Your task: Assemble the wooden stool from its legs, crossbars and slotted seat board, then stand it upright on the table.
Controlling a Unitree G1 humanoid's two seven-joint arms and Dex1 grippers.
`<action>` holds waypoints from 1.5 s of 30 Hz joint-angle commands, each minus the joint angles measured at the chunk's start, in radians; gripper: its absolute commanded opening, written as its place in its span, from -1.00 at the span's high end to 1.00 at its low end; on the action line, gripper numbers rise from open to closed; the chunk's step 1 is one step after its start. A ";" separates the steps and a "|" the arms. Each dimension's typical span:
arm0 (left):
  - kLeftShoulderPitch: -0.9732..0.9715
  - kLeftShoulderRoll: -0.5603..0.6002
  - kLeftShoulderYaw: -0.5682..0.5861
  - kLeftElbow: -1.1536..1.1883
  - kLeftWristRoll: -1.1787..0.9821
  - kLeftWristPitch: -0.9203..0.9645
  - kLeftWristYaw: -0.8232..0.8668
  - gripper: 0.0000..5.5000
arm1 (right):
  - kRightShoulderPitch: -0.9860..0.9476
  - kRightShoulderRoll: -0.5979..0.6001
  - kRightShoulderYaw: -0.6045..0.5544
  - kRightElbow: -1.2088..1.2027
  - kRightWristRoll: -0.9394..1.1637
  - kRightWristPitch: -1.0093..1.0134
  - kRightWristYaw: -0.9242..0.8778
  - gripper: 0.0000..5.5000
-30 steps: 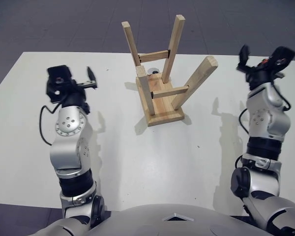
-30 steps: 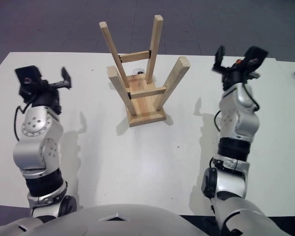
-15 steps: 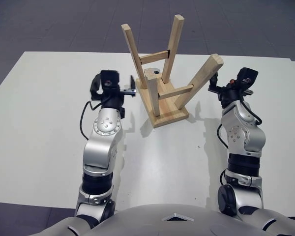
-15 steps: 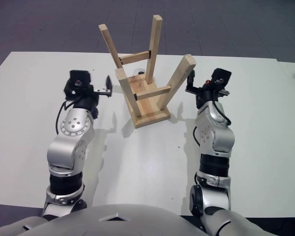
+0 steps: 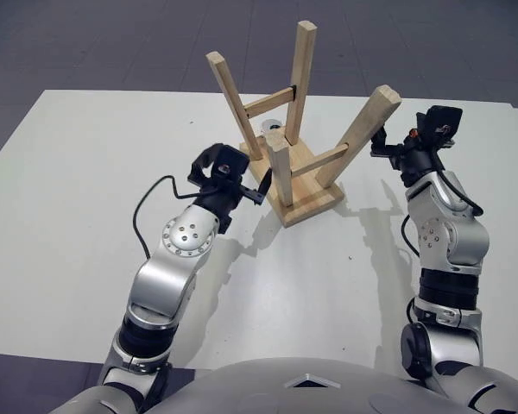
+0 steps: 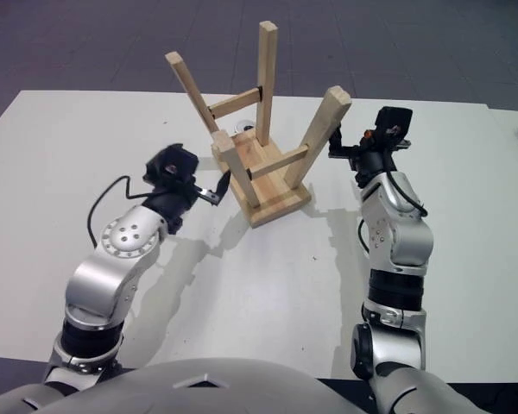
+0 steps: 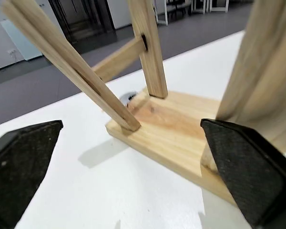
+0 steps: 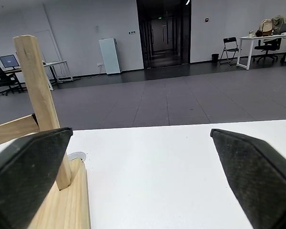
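The wooden stool [image 5: 306,194] stands upside down on the white table [image 5: 86,172], seat board down and legs pointing up, joined by crossbars [image 5: 319,160]. My left gripper [image 5: 249,179] is open at the seat's left edge, close to the near leg [image 5: 281,168]. In the left wrist view its pads [image 7: 19,162] frame the seat board [image 7: 176,129], and the near leg [image 7: 257,71] rises beside one pad. My right gripper [image 5: 387,145] is open just right of the slanted right leg [image 5: 363,129], with nothing between its fingers [image 8: 28,162].
A small round metal disc [image 5: 272,127] lies on the table just behind the stool. Free white tabletop spreads to the left, to the right and in front. Beyond the table's far edge is dark floor.
Both arms have swung inward from the table's sides to the stool. The stool has turned and shifted slightly to the right.
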 commanded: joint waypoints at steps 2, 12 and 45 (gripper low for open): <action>-0.051 -0.068 0.064 0.143 0.033 0.024 0.066 -0.96 | -0.002 -0.004 0.024 0.047 -0.046 0.038 -0.018 -0.96; -0.090 -0.153 0.389 0.028 0.002 -0.103 0.186 -0.96 | -0.097 -0.081 -0.183 0.307 -0.114 -0.053 -0.179 -0.96; -0.235 0.023 -0.001 0.205 0.087 -0.240 -0.173 -0.96 | -0.047 -0.054 0.128 0.149 -0.107 -0.030 0.192 -0.96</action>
